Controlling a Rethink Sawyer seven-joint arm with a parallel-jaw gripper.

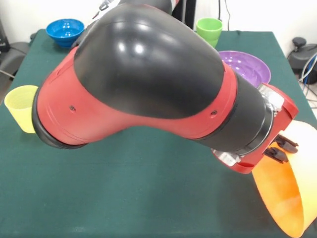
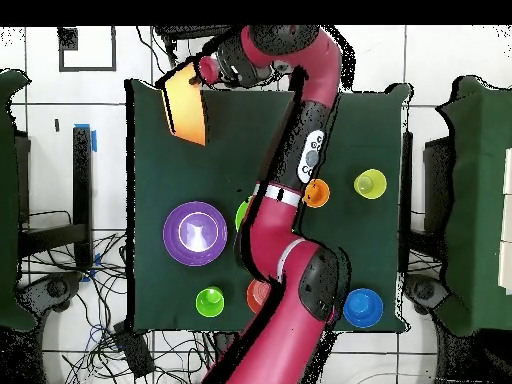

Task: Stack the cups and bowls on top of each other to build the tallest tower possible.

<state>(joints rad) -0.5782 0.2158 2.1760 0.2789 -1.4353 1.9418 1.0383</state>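
Observation:
My gripper [image 1: 281,150] is shut on the rim of the very large yellow-orange bowl [image 1: 287,193] and holds it tipped on edge above the table's corner; in the overhead view the gripper [image 2: 198,76] and this bowl [image 2: 186,108] are at the top left. The purple bowl [image 1: 246,68] [image 2: 195,233], green cup [image 1: 209,29] [image 2: 210,301], blue bowl [image 1: 65,30] [image 2: 363,307] and lime-yellow cup [image 1: 22,108] [image 2: 370,184] stand apart on the green cloth. An orange piece [image 2: 318,192], the lime green bowl [image 2: 241,214] and a red-pink cup [image 2: 256,295] show partly beside the arm.
My arm [image 1: 143,79] spans the table and hides most of its middle in both views. The green cloth [image 1: 148,198] reaches the table's edges. Cables lie on the floor [image 2: 110,330] beside the table.

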